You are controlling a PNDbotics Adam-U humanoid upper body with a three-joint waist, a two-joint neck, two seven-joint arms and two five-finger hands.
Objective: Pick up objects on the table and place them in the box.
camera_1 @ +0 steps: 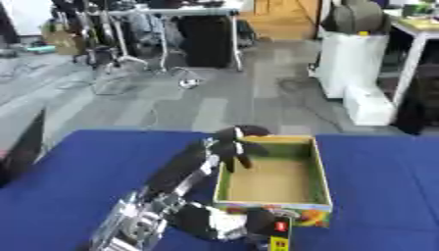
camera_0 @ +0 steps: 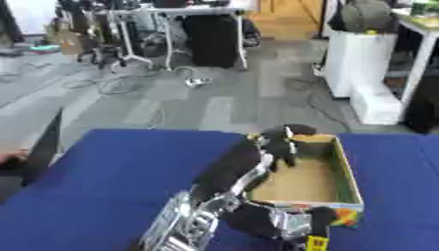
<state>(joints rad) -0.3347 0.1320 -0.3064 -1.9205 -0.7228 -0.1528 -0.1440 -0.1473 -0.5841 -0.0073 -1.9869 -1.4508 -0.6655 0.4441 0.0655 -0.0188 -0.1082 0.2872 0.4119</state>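
An open cardboard box (camera_0: 345, 169) with a colourful printed front stands on the blue table (camera_0: 120, 166), right of centre. Its brown floor shows nothing inside. My left arm rises from the lower left to the box's far left corner. My left hand (camera_0: 280, 146) hangs over that corner, fingers relaxed and pointing down into the box, with nothing visible in them. My right hand (camera_0: 276, 223) sits low at the box's near edge, black and silver. A small yellow and red thing (camera_0: 317, 242) shows just below it. I see no other loose objects on the table.
A dark flat panel (camera_0: 47, 144) leans at the table's left edge. Bare blue cloth spreads left of the arm and right of the box. Beyond the far edge lie grey floor, desks and a white cabinet (camera_0: 360, 63).
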